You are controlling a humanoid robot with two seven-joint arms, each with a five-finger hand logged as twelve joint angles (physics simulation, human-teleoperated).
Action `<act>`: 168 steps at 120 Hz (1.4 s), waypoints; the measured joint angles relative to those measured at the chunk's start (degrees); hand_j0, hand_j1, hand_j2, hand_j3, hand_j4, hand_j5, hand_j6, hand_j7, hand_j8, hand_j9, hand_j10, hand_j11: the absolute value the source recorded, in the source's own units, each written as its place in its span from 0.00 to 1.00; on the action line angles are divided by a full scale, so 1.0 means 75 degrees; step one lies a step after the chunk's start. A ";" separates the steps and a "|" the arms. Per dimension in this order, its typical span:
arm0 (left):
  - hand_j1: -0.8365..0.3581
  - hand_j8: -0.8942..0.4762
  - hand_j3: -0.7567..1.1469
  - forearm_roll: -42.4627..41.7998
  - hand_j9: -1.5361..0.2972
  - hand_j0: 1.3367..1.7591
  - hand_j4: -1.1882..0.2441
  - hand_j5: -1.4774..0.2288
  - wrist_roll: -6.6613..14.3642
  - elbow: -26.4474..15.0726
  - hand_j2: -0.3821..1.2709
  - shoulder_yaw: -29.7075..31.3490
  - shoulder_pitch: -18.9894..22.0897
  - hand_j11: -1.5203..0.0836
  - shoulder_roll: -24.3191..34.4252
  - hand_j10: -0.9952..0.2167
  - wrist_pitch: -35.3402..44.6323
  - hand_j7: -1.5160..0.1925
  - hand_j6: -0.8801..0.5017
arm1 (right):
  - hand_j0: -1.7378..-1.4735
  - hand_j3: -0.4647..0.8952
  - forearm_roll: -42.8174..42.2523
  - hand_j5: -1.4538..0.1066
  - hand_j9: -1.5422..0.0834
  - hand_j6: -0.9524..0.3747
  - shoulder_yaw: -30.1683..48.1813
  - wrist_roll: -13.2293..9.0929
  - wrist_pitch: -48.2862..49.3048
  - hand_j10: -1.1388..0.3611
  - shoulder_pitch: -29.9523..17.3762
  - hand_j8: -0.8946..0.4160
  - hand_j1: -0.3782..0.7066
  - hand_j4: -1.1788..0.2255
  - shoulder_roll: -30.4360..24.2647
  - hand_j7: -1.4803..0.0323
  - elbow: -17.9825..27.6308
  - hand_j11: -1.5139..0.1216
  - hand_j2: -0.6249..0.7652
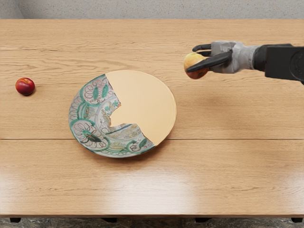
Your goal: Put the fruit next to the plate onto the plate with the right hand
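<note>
Two fruits show on a broad worktop (228, 166) of pale wood planks, its grain running from the left edge to the right and a soft sheen lying along the near edge. Behind the far edge stands a plain grey wall (142, 8); below the near edge a dark strip of floor (152, 222) shows, with what look like dark feet under the worktop.

At the middle of the worktop, a little toward the left, lies a round plate (142, 102). Its left and near part bears a green and white scroll pattern, and the rest is a flat tan colour with a jagged border between the two.

The right hand (223, 56) reaches in from the right edge on a dark forearm, over the far right part of the worktop. Its fingers (209, 61) are curled around a yellow-red fruit (192, 61), one dark finger across the front and another above it, so the fruit sits gripped at the hand's tip. The fruit is beyond the plate's right rim, apart from it; whether it is clear of the wood cannot be told.

A small red fruit (24, 86) rests near the left edge, well apart from the plate.
</note>
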 joint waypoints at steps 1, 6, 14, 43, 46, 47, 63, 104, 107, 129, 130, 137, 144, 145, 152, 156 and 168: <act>0.99 0.65 0.40 -0.0001 0.84 0.76 0.83 0.87 0.0000 0.0000 0.23 0.0000 0.0002 0.95 0.0000 0.82 0.0000 0.89 0.64 | 0.38 0.34 0.0005 0.23 0.25 0.43 0.0014 0.0000 0.0021 0.57 0.0001 0.56 0.55 0.21 0.0059 0.23 -0.0006 0.22 0.61; 0.99 0.65 0.40 -0.0001 0.84 0.76 0.83 0.87 -0.0001 0.0000 0.23 -0.0001 0.0005 0.95 0.0000 0.82 0.0000 0.89 0.64 | 0.38 0.34 -0.0006 0.23 0.25 0.43 0.0067 0.0000 0.0100 0.57 0.0025 0.56 0.55 0.21 0.0403 0.23 -0.0060 0.22 0.61; 0.99 0.65 0.40 0.0000 0.84 0.76 0.83 0.87 -0.0002 0.0000 0.23 -0.0002 0.0005 0.95 0.0000 0.82 0.0000 0.89 0.64 | 0.38 0.34 -0.0173 0.23 0.25 0.42 0.0116 -0.0001 0.0179 0.57 0.0094 0.56 0.55 0.21 0.1110 0.23 -0.0278 0.22 0.61; 0.99 0.65 0.40 -0.0001 0.84 0.76 0.83 0.87 -0.0001 0.0000 0.23 0.0002 0.0005 0.95 0.0000 0.82 0.0000 0.89 0.64 | 0.37 0.34 -0.0861 0.22 0.24 0.43 0.0080 -0.0003 0.0308 0.58 0.0245 0.56 0.55 0.21 0.3217 0.23 -0.1338 0.21 0.61; 0.99 0.65 0.40 0.0000 0.84 0.76 0.83 0.87 -0.0001 0.0000 0.23 0.0001 0.0005 0.95 0.0000 0.82 0.0000 0.89 0.64 | 0.37 0.34 -0.0903 0.22 0.24 0.43 0.0072 -0.0003 0.0321 0.58 0.0242 0.56 0.55 0.21 0.3326 0.23 -0.1431 0.21 0.61; 0.99 0.65 0.40 0.0000 0.84 0.76 0.83 0.87 -0.0002 0.0000 0.23 0.0000 0.0005 0.95 0.0000 0.82 0.0000 0.89 0.64 | 0.37 0.34 -0.0915 0.22 0.24 0.43 0.0070 -0.0003 0.0324 0.58 0.0241 0.56 0.55 0.21 0.3357 0.23 -0.1457 0.21 0.61; 0.99 0.65 0.40 0.0000 0.84 0.76 0.83 0.87 0.0000 0.0000 0.23 0.0000 0.0005 0.95 0.0000 0.82 0.0000 0.89 0.64 | 0.37 0.34 -0.0996 0.22 0.24 0.43 0.0004 0.0001 0.0337 0.58 0.0230 0.56 0.56 0.21 0.3628 0.23 -0.1682 0.20 0.62; 0.99 0.65 0.40 0.0001 0.84 0.76 0.83 0.87 0.0001 0.0000 0.23 -0.0003 0.0005 0.95 0.0000 0.82 0.0000 0.89 0.64 | 0.37 0.34 -0.1035 0.25 0.27 0.42 -0.0296 0.0003 0.0354 0.58 0.0125 0.56 0.55 0.24 0.3736 0.26 -0.2056 0.23 0.62; 0.99 0.65 0.40 0.0001 0.84 0.76 0.83 0.87 0.0000 0.0000 0.23 -0.0004 0.0005 0.95 0.0000 0.82 0.0000 0.89 0.64 | 0.37 0.34 -0.1036 0.28 0.30 0.40 -0.0344 0.0004 0.0354 0.56 0.0128 0.53 0.53 0.26 0.3734 0.29 -0.2104 0.27 0.60; 0.99 0.65 0.40 0.0001 0.84 0.76 0.83 0.87 -0.0001 0.0000 0.23 -0.0001 0.0005 0.95 0.0000 0.82 0.0000 0.89 0.64 | 0.33 0.34 -0.1012 0.58 0.60 0.49 -0.0577 0.0008 0.0362 0.63 0.0172 0.53 0.35 0.52 0.3730 0.60 -0.2309 0.57 0.49; 0.99 0.65 0.40 0.0001 0.84 0.76 0.83 0.87 -0.0001 0.0000 0.23 -0.0001 0.0005 0.95 0.0000 0.82 0.0000 0.89 0.64 | 0.33 0.34 -0.1011 0.59 0.61 0.50 -0.0581 0.0008 0.0362 0.63 0.0174 0.53 0.34 0.53 0.3730 0.61 -0.2312 0.58 0.49; 0.99 0.65 0.40 0.0000 0.84 0.76 0.83 0.87 -0.0001 0.0000 0.23 0.0000 0.0005 0.95 0.0000 0.82 0.0000 0.89 0.64 | 0.32 0.34 -0.1007 0.65 0.67 0.53 -0.0601 0.0008 0.0362 0.64 0.0182 0.55 0.29 0.59 0.3730 0.68 -0.2330 0.64 0.48; 0.99 0.65 0.40 0.0001 0.84 0.76 0.83 0.87 0.0000 0.0000 0.23 0.0000 0.0005 0.95 0.0000 0.82 0.0000 0.89 0.64 | 0.32 0.34 -0.1002 0.70 0.72 0.56 -0.0613 0.0008 0.0363 0.66 0.0192 0.56 0.26 0.63 0.3729 0.73 -0.2337 0.69 0.47; 0.99 0.65 0.40 0.0001 0.84 0.76 0.83 0.87 -0.0001 0.0000 0.23 0.0000 0.0005 0.95 0.0000 0.82 0.0000 0.89 0.64 | 0.32 0.34 -0.1001 0.71 0.73 0.56 -0.0614 0.0008 0.0363 0.66 0.0198 0.57 0.25 0.64 0.3729 0.74 -0.2338 0.70 0.46; 0.99 0.65 0.40 0.0001 0.84 0.76 0.83 0.87 0.0000 0.0000 0.23 -0.0001 0.0005 0.95 0.0000 0.82 0.0000 0.89 0.64 | 0.31 0.34 -0.0987 0.76 0.78 0.60 -0.0614 0.0008 0.0365 0.68 0.0235 0.59 0.20 0.69 0.3729 0.80 -0.2338 0.76 0.46; 0.99 0.65 0.40 0.0001 0.84 0.76 0.83 0.87 -0.0001 0.0000 0.23 -0.0002 0.0005 0.95 0.0000 0.82 0.0000 0.89 0.64 | 0.31 0.34 -0.0976 0.79 0.81 0.62 -0.0609 0.0008 0.0367 0.69 0.0282 0.61 0.17 0.71 0.3729 0.83 -0.2327 0.78 0.46; 0.99 0.65 0.40 0.0001 0.84 0.76 0.83 0.87 0.0000 0.0000 0.23 -0.0001 0.0005 0.95 0.0000 0.82 0.0000 0.89 0.64 | 0.31 0.34 -0.0881 0.84 0.86 0.66 -0.0454 0.0008 0.0556 0.72 0.0629 0.64 0.12 0.76 0.3719 0.88 -0.2224 0.84 0.46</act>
